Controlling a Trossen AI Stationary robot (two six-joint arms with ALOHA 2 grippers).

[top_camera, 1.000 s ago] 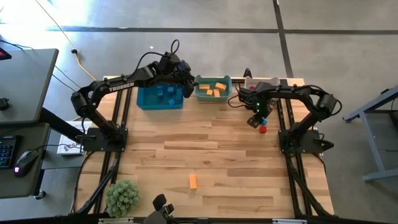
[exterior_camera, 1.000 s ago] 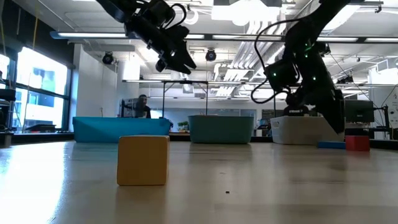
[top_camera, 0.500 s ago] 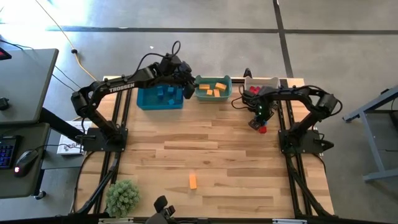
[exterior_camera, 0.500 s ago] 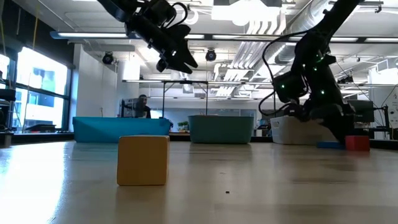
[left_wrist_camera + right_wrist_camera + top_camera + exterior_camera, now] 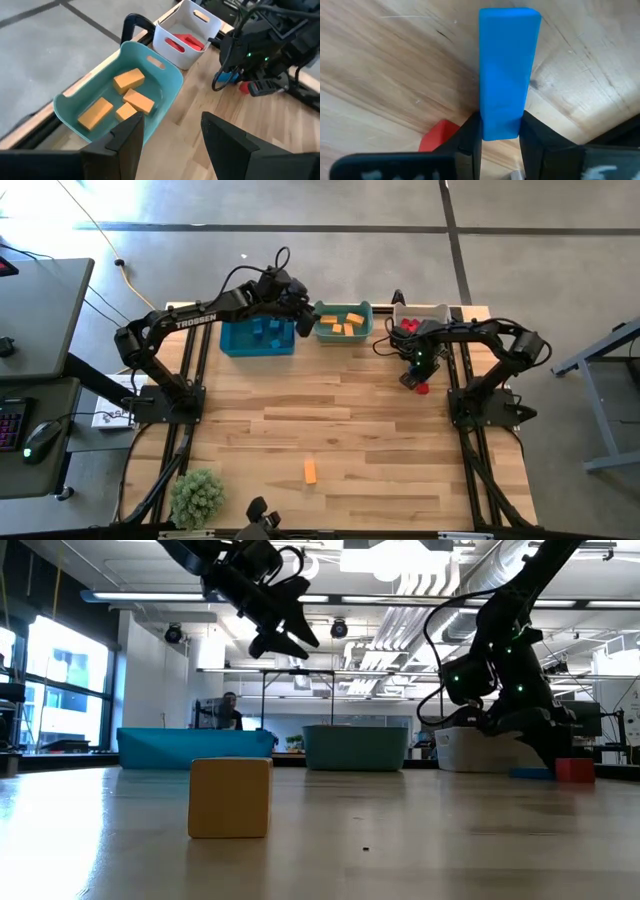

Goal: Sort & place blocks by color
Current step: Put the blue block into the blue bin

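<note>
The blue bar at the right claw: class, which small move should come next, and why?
Probably lift the blue bar with the right claw: the bar stands between the fingers, low over the wood beside a red block, and not yet in a bin.

In the right wrist view the near end of the blue bar (image 5: 507, 70) showed between the right fingertips, and one finger hid most of a red block (image 5: 437, 137). From overhead, the blue pieces in the blue bin (image 5: 232, 342) were too small to count, and the left hand (image 5: 302, 320) overlapped that bin's corner. At surface level, the bins' walls hid their contents entirely.
</note>
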